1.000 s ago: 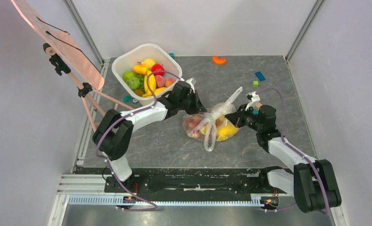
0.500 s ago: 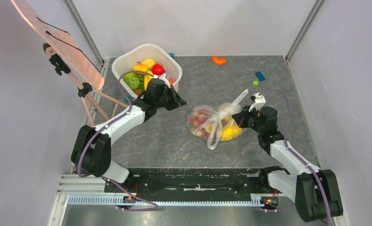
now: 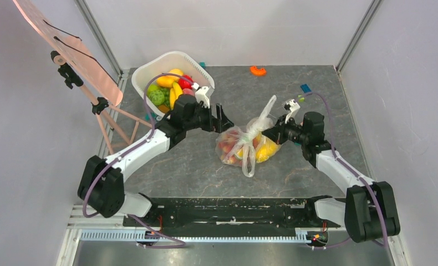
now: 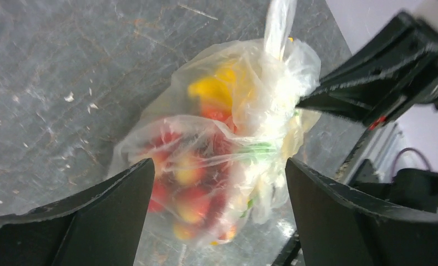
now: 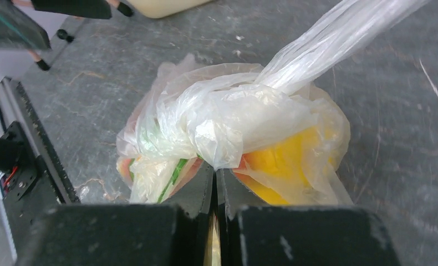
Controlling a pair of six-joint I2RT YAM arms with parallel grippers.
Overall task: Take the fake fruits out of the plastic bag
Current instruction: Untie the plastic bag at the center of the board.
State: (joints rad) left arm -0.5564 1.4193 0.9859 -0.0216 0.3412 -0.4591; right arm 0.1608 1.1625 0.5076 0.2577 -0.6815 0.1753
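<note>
The clear plastic bag (image 3: pixel 245 145) lies mid-table with the fake fruits inside: red and pink ones (image 4: pixel 190 195) on one side and a yellow one (image 5: pixel 286 160) on the other. One loop handle (image 3: pixel 268 107) stands up and another (image 3: pixel 249 162) trails toward the arms. My left gripper (image 3: pixel 221 118) hovers just left of the bag, open. In the left wrist view the bag (image 4: pixel 233 133) fills the gap between the wide-spread jaws, and the gripper (image 4: pixel 219 166) touches nothing. My right gripper (image 5: pixel 215 169) is shut on a bunched fold of the bag (image 5: pixel 233 116) at its right side.
A white tub (image 3: pixel 199 75) holding bananas, green fruits and other fruits stands at the back left, just behind the left arm. An orange piece (image 3: pixel 258 70) and a blue brick (image 3: pixel 305 87) lie at the back. A pink board on a stand (image 3: pixel 67 52) leans at the far left.
The left gripper drew away toward the tub while shut, then came back beside the bag and opened wide. The right gripper kept its grip and shifted the bag slightly.
</note>
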